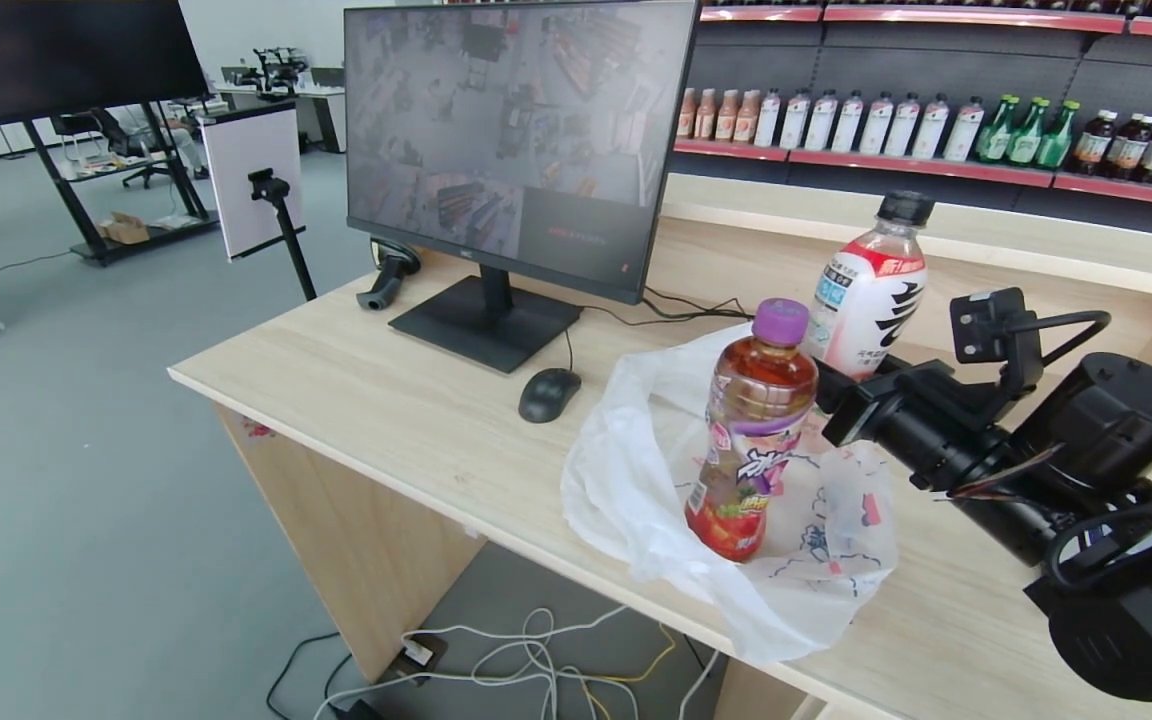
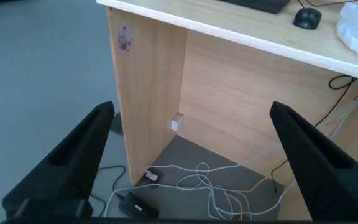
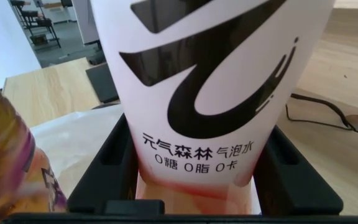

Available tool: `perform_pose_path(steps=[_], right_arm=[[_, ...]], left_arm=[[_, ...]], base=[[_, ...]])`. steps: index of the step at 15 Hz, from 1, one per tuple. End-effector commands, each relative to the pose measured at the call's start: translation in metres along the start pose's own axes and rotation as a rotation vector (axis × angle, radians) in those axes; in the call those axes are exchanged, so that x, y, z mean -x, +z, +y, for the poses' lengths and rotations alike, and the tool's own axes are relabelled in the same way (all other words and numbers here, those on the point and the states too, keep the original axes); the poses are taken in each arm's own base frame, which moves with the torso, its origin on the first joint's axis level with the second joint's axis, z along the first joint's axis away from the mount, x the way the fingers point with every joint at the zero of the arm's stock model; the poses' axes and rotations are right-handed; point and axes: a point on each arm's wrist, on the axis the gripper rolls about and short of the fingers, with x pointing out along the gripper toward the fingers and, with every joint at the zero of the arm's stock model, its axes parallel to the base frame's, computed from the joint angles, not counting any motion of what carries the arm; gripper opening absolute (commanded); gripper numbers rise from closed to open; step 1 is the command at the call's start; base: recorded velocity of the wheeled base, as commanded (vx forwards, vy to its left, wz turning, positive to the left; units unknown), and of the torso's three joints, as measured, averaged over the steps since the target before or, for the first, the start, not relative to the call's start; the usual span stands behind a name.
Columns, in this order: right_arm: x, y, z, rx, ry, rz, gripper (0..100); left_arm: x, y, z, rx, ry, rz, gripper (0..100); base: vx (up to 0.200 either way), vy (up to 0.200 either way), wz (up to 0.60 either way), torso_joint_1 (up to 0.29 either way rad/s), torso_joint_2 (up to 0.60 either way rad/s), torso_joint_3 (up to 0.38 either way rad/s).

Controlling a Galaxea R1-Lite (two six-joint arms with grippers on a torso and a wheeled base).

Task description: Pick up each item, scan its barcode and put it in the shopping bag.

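White bottle (image 1: 871, 290), black cap: upright, base pinched between jaws of right gripper (image 1: 841, 388), just behind bag (image 1: 636, 470).
Tea bottle (image 1: 751, 440), purple cap: standing upright inside open bag, just beside white bottle.
Bag: clear plastic, on table (image 1: 356, 380) near front edge.
Left gripper (image 2: 191, 107): jaws spread wide, holding nothing, in front of table, facing its side panel and cables (image 2: 210, 186) on floor.
Monitor (image 1: 516, 130), mouse (image 1: 549, 393), scanner (image 1: 386, 275): on table, left of bag.
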Motion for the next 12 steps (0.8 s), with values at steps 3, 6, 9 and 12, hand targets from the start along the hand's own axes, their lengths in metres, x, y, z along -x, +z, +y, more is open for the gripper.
perform_pose_path(steps=[3,6,9,12], right_arm=[[-0.004,-0.015,0.000,-0.006,0.006,0.043,0],[-0.005,-0.027,0.001,-0.008,0.013,0.084,0],[-0.006,-0.035,0.000,-0.013,0.011,0.107,0],[-0.005,-0.037,0.001,-0.014,0.011,0.114,0]], left_arm=[[0.000,0.000,0.000,0.000,0.000,-0.001,100],[0.000,0.000,0.000,0.000,0.001,-0.001,100],[0.000,0.000,0.000,0.000,0.001,-0.001,100],[0.000,0.000,0.000,0.000,0.000,-0.001,100]], base=[[0.000,0.000,0.00,0.000,0.00,0.000],[0.000,0.000,0.00,0.000,0.00,0.000],[0.000,0.000,0.00,0.000,0.00,0.000],[0.000,0.000,0.00,0.000,0.00,0.000]])
